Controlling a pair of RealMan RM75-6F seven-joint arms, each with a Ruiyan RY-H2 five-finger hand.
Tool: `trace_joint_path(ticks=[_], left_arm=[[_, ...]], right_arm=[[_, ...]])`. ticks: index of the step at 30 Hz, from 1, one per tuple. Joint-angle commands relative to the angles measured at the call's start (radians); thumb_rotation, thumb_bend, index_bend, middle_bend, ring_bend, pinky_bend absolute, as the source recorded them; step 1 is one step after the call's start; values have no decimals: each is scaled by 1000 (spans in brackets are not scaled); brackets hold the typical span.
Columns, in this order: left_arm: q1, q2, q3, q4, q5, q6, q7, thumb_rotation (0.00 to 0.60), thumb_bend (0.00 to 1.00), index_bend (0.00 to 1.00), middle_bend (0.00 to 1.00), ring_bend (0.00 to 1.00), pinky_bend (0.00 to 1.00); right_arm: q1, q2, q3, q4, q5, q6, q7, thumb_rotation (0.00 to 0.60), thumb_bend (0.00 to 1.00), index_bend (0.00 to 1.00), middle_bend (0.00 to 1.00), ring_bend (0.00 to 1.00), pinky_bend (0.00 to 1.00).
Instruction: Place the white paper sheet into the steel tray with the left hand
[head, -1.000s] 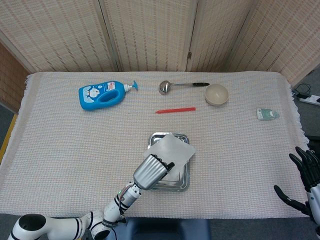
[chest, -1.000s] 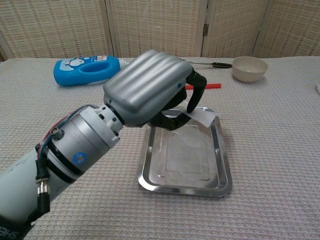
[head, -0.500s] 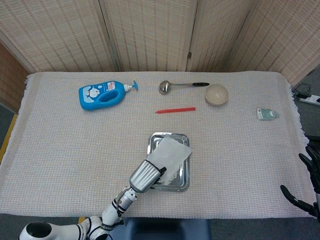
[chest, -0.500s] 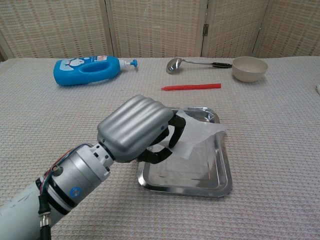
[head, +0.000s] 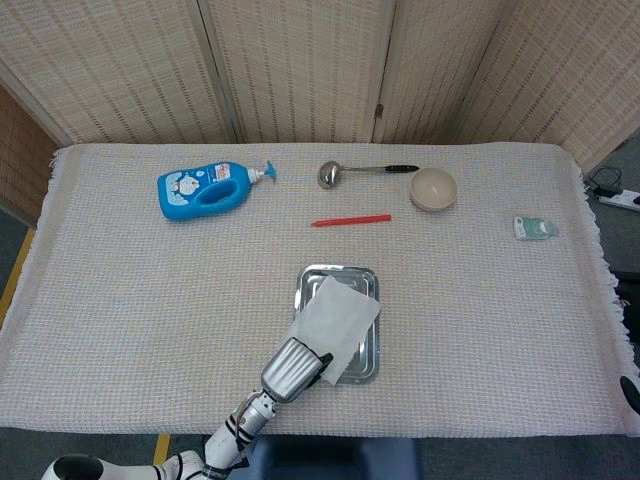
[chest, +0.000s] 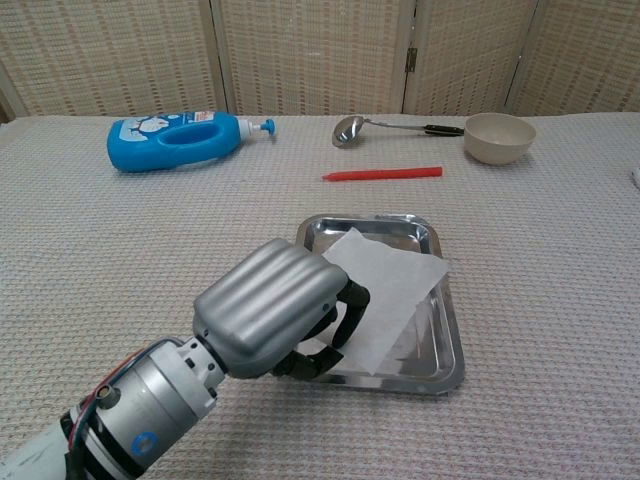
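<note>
The white paper sheet lies slanted over the steel tray, and its near left corner hangs past the tray's front left rim. My left hand sits at the tray's near left corner, with curled fingers gripping the sheet's near edge. Only a dark tip of my right hand shows, at the right edge of the head view beyond the table's corner.
Along the far side lie a blue bottle, a steel ladle, a beige bowl and a red pen. A small green item lies at the far right. Folding screens stand behind the table.
My left hand has drawn back toward the table's near edge and lowered, dragging the sheet down over the tray. The right hand has risen almost out of view.
</note>
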Motion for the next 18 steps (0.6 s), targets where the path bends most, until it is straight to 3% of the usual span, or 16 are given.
trace_joint_path(ticks=[1, 3, 6, 12, 18], left_arm=[[4, -15, 5, 11, 0, -9, -1, 600, 510, 606, 1000, 1000, 1000], [5, -25, 5, 20, 2, -9, -12, 600, 343, 506, 1000, 1000, 1000], [0, -28, 1, 25, 9, -14, -32, 600, 220, 378, 1000, 1000, 1000], [-31, -1, -48, -10, 1, -38, -49, 600, 126, 227, 1000, 1000, 1000], [-34, 44, -77, -108, -37, -71, -34, 600, 104, 210, 1000, 1000, 1000]], right_arm=[[-2, -2, 1, 1, -3, 0, -9, 600, 325, 0, 0, 0, 0], [-3, -4, 2, 0, -7, 0, -15, 600, 325, 0, 0, 0, 0], [-2, -7, 1, -6, -15, -6, -26, 600, 324, 0, 0, 0, 0], [22, -15, -3, -23, -16, -72, -67, 600, 324, 0, 0, 0, 0], [22, -20, -1, -30, -21, -75, -87, 600, 324, 0, 0, 0, 0]])
